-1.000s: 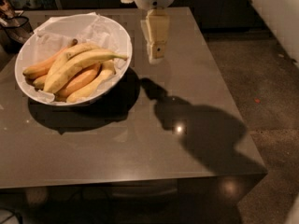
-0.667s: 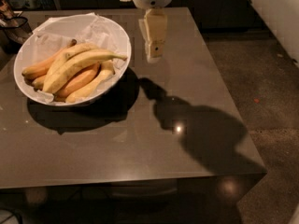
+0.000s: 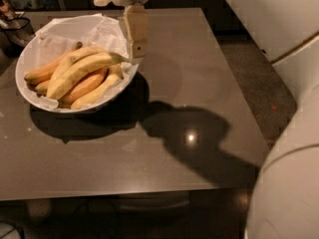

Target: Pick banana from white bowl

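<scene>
Gripper (image 3: 136, 54) now at white bowl (image 3: 25, 91) rim, state unclear; banana (image 3: 82, 71) diagonal, stem toward it

tool (image 3: 136, 51): over white bowl (image 3: 22, 91) rim | banana (image 3: 82, 72): in bowl, stem near tool

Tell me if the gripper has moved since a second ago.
Yes. The gripper has shifted left, from beside the white bowl to over its right rim, nearer the banana.

No readable text, labels or numbers anywhere. Gripper (image 3: 137, 51) above white bowl (image 3: 20, 78) rim, beside banana (image 3: 79, 71) stem.
</scene>
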Tool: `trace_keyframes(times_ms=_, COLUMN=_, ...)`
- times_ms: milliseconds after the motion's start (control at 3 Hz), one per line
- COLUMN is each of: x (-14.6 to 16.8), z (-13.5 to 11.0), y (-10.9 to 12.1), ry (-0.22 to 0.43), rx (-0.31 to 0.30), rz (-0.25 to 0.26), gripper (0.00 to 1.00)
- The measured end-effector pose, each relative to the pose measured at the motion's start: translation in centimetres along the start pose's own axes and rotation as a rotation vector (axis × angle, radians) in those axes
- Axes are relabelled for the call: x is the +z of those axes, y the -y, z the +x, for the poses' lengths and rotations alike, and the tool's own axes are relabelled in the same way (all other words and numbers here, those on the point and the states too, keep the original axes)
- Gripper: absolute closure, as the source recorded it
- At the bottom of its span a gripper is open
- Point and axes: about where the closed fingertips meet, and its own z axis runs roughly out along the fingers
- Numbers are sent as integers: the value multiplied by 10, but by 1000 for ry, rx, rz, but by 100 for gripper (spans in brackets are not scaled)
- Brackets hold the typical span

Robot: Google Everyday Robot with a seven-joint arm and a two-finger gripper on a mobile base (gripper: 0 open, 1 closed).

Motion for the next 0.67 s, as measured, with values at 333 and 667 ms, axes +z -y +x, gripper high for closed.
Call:
trace_keyframes(times_ms=333, x=15, z=-19, y=13, ry=36, rx=-42, rz=-35, gripper=23)
trace_keyframes(times_ms=667, x=34, z=-28, y=21, ry=54, rx=-49, rz=-68, gripper=29)
